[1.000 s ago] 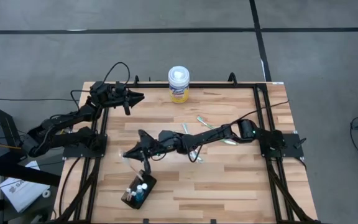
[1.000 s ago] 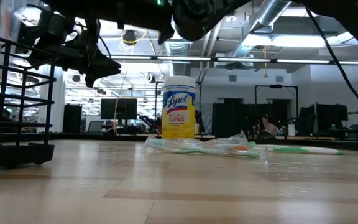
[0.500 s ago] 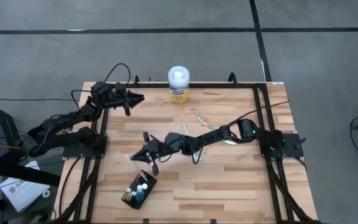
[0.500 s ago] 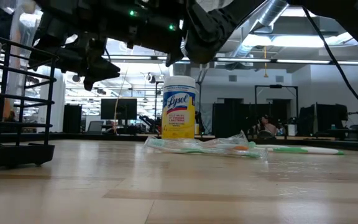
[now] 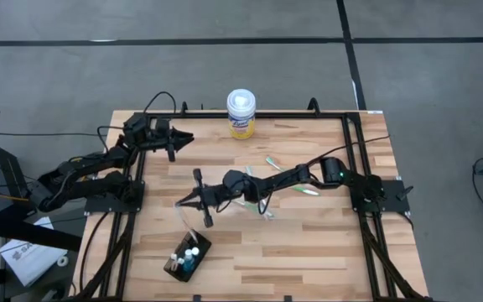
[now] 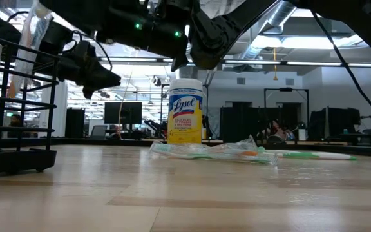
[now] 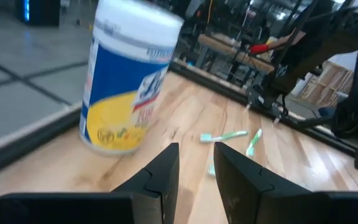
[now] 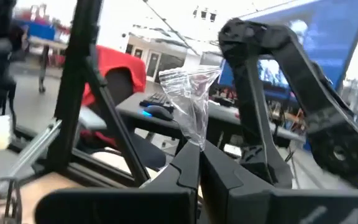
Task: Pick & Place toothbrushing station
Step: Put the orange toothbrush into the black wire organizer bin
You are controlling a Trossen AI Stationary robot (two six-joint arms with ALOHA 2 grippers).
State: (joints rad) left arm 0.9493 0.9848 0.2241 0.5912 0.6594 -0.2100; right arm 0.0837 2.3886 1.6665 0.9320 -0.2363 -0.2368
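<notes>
- Toothbrushing station [image 5: 188, 256] stands near the table's [image 5: 309, 243] front-left edge, touched by neither arm
- Right gripper [image 5: 193, 199] hangs just behind it, clenched on a clear plastic wrapper [image 8: 191, 102]
- Left gripper [image 5: 181, 134] waits at the back-left, fingers nearly closed, empty

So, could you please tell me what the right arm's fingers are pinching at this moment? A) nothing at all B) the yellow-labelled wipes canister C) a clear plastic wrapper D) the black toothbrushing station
C: in the right wrist view the right gripper has its fingers closed on a crinkled clear plastic wrapper, while the wipes canister stands at the table's far edge and the toothbrushing station sits untouched near the front edge.
</notes>
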